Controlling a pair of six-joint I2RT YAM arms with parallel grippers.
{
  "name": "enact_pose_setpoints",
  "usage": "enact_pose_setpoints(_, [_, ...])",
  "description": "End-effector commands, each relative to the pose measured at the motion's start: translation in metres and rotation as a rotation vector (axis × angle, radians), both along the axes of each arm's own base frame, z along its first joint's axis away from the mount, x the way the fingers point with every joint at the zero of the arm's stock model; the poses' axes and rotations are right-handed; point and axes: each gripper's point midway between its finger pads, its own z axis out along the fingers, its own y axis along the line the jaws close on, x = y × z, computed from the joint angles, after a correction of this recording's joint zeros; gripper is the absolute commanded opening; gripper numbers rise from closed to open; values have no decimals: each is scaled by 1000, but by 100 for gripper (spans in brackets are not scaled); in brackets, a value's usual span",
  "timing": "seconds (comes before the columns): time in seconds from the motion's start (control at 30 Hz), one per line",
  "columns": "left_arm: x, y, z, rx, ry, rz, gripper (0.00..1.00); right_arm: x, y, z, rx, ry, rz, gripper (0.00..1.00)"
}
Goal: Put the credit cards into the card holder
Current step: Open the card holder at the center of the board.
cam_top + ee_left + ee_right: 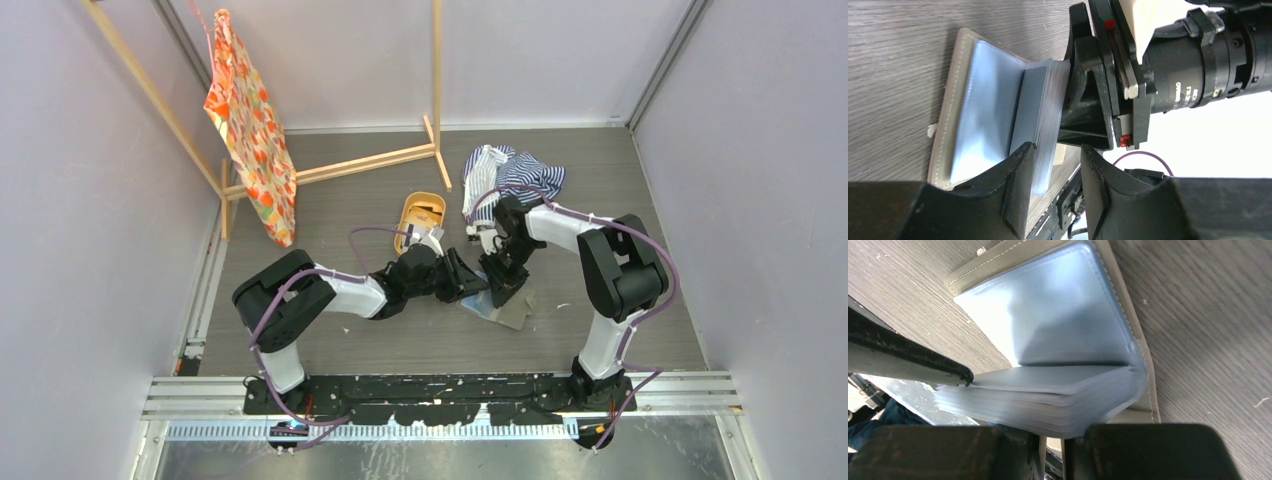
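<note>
card holder (508, 310) lies open on the table (350, 340), just right of centre, on the near side, between the 2 grippers. Its cover is flat on the wood and the blue-grey sleeves (1038, 400) stand up in a thick stack.

left gripper (1057, 150): jaws apart, gripping nothing. 1 of its fingers (923, 357) rests its tip on the top sleeve.

right gripper (1058, 432): jaws nearly together, right at the stack's free edge. Can't tell if it's pinching the sleeves or just propping them.

No credit cards visible in either jaw or in the sleeves. The orange tray (405, 215) sits a short way behind and left of the holder, too small to tell what's in it.

My read: this is pocket-opening, with no card loaded yet.

Risks:
- Left finger slides off the glossy top sleeve -> stack flops shut, pocket lost.
- Left jaws close on several sleeves instead of 1 -> wrong pocket opened.
- Nothing visibly pins the cover, so a pull on the sleeves could drag or lift the whole holder.
- The 2 grippers are very close, so a small sideways move could knock fingers together.
</note>
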Motion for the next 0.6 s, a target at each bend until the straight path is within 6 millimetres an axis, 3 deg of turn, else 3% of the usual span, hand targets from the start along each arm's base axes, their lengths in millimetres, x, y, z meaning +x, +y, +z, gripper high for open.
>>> enact_pose_setpoints(0.0, [-10,-19,34,-122,-39,-75,40,29,16,21,115,-108,-35,19])
enact_pose_setpoints(0.23, [-21,-30,19,-102,-10,-132,36,35,12,24,120,-124,-55,19])
enact_pose_setpoints(0.4, [-26,-35,11,-51,-18,-154,36,39,9,26,129,-133,-74,30])
enact_pose_setpoints(0.57, [-24,-37,2,10,-24,-145,38,44,4,30,122,-156,-81,32])
